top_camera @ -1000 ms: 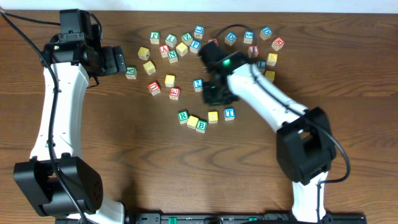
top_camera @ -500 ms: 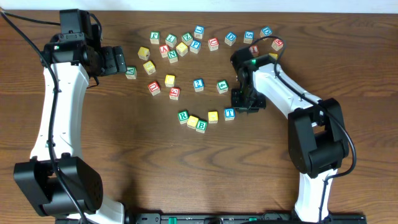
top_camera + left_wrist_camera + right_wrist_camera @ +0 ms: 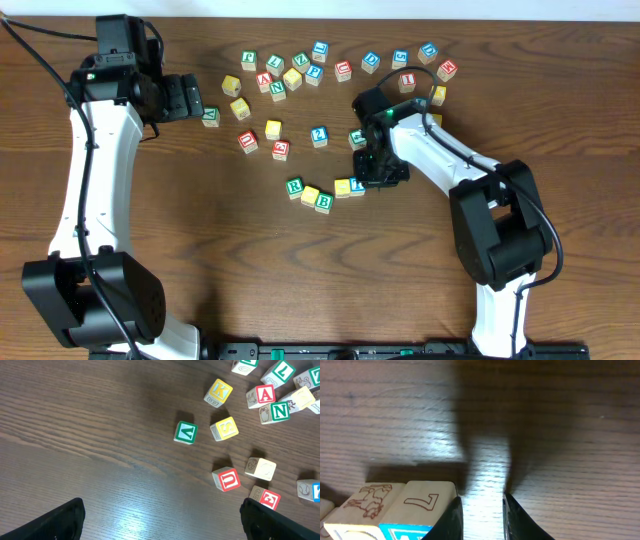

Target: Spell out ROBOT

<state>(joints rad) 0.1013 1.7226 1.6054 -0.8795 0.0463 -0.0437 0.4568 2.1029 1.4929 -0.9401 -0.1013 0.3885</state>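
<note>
Seen from overhead, the right black two-finger gripper (image 3: 378, 170) covers part of the blue-edged wooden letter block (image 3: 357, 184) beside the yellow wooden block (image 3: 343, 186); its letter is unreadable. In the right wrist view, that blue-edged block (image 3: 417, 519) is cut off by the bottom edge.

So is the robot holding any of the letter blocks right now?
No. The right hand has bare table between its nearly closed fingers, with a block just beside it. The left hand is wide open over the table, holding nothing.

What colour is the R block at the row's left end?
Green, on the R block; clearest in the overhead view.
</note>
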